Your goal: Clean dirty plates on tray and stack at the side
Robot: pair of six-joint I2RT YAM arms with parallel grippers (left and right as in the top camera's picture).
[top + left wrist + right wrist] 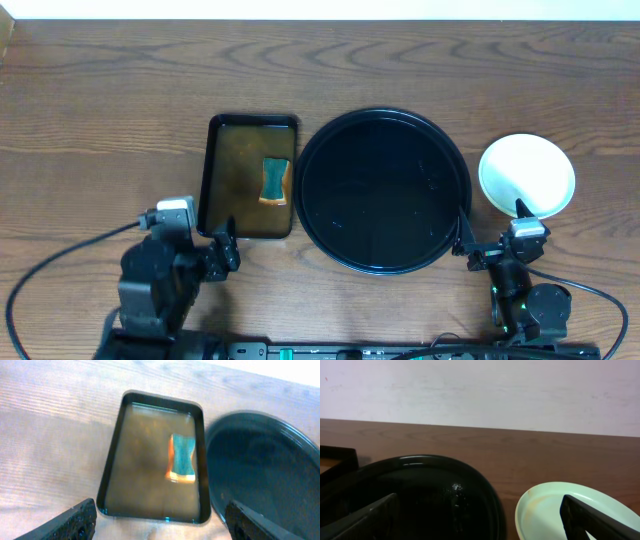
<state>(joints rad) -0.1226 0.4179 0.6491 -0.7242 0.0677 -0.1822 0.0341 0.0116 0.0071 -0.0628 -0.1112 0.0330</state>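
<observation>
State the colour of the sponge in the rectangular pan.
Teal sponge, orange edge; left wrist view.

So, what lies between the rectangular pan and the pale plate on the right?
Only the round black tray, best seen in the overhead view.

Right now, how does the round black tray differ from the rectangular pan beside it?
The tray is round; the pan is rectangular. The tray is wider than the pan. The pan holds brownish water and a sponge; the tray is bare. Both are black with raised rims.
</observation>
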